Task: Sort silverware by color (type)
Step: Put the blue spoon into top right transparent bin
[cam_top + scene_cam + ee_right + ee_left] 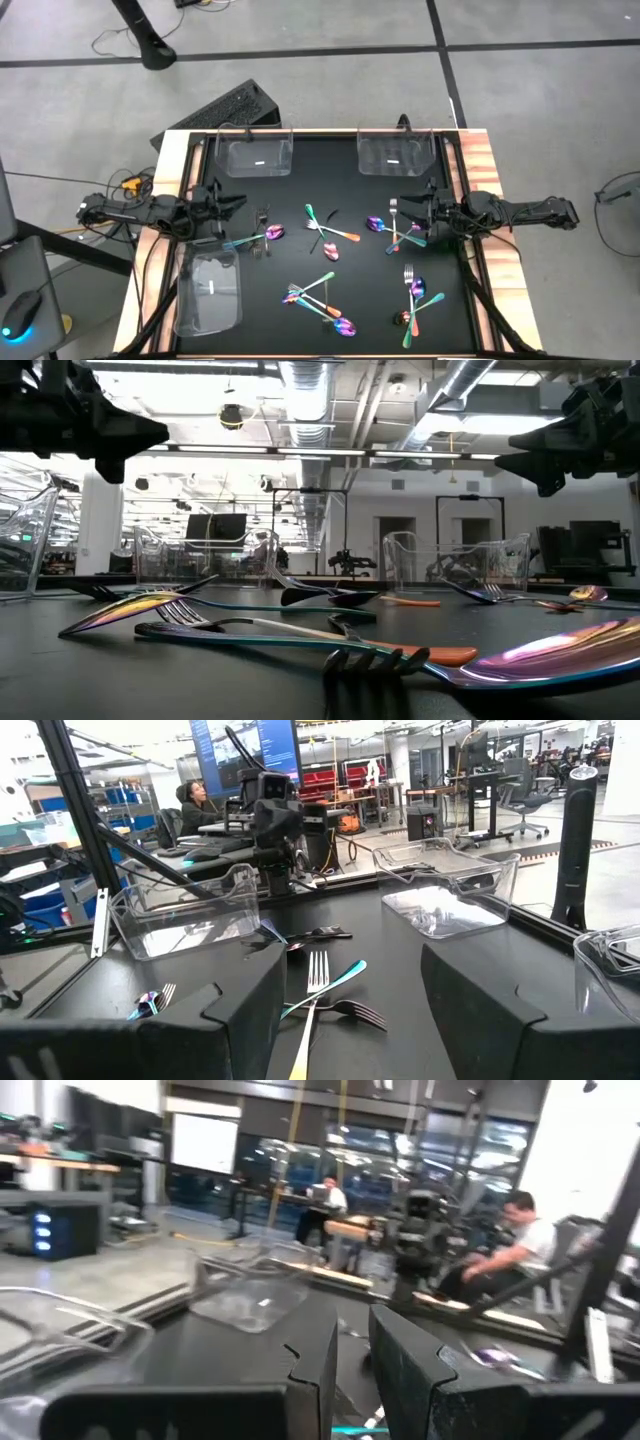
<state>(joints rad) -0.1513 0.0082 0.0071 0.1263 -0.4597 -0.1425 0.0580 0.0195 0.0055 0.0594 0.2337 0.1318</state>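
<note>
Left tool (238, 203) low over bench's (345, 200) left side, fingers (318, 1370) nearly together, a narrow gap, nothing held. Right tool (402, 210) at right side, fingers (245, 1005) set wide, empty, facing a fork (312, 1005) and teal-handled piece (335, 982). Silverware (325, 290) scattered in crossed clusters across bench's middle and right. Two clear trays (258, 155) along far edge, third tray (208, 290) at front left, no pieces visible inside. People seated in room beyond.

No readable text, labels, numbers or signs anywhere.
</note>
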